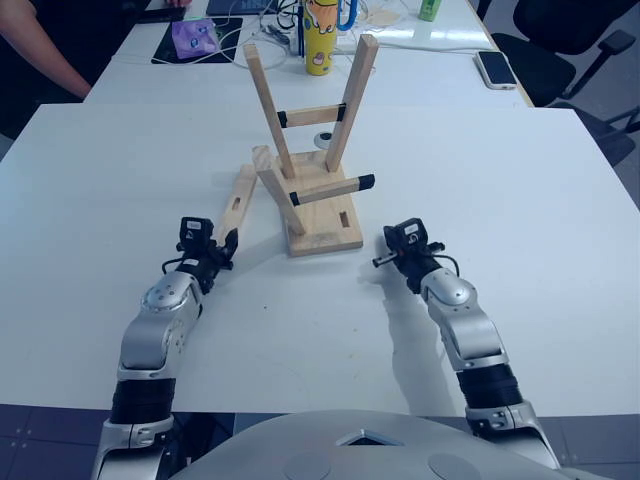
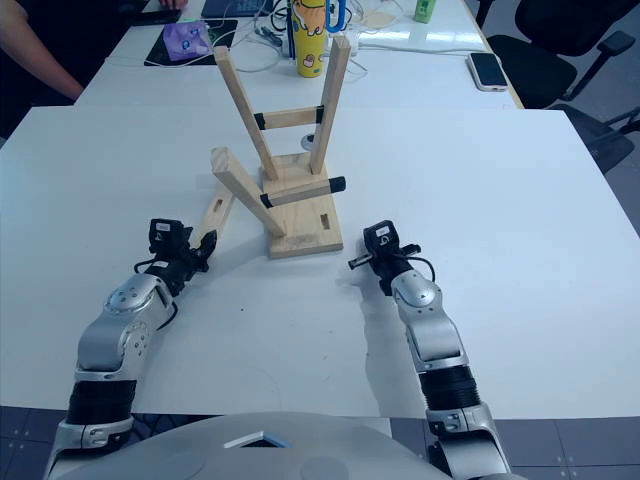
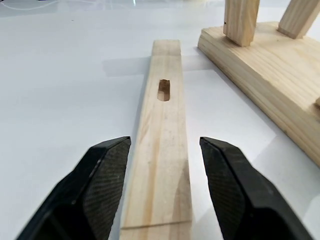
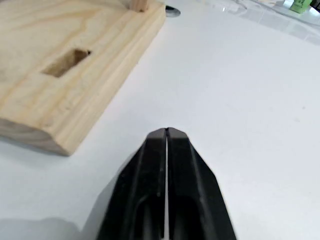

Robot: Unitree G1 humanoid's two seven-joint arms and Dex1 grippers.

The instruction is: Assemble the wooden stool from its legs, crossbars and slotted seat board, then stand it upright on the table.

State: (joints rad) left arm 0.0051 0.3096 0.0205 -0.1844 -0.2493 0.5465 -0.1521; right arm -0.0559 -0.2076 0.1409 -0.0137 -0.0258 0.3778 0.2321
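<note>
We see a big white table [image 1: 120, 200]. In the middle of it lies the flat, pale wooden seat board [image 1: 325, 238] of the stool, with its underside facing up. Three pale wooden legs stick up from the seat board.

Two tall legs [image 1: 268, 100] stand at the far side, and their tops lean away from each other. A short wooden crossbar with black ends [image 1: 312, 115] joins them. A third leg [image 1: 278, 195] stands nearer to us and leans to the left. A second crossbar [image 1: 335, 188] sticks out of it to the right, and its black far end hangs free in the air. Near the front of the seat board there is an open slot [image 4: 65, 62].

A loose wooden leg [image 1: 238, 205] lies flat on the table, just left of the seat board. It has a small slot cut in it.

The left gripper [image 3: 165, 145] is low at the near end of the loose wooden leg. Its two black fingers [image 3: 107, 185] are spread wide, one on each side of the wood, and they do not squeeze it.

The right gripper [image 4: 166, 132] is low over the table, near the front right corner of the seat board but apart from it. Its fingers are pressed flat together, with nothing between them.

On the table behind stand a tall yellow cup [image 1: 320, 45], a purple pouch [image 1: 193, 38] and a phone [image 1: 495, 68]. A black office chair [image 1: 570, 50] is at the far right.
</note>
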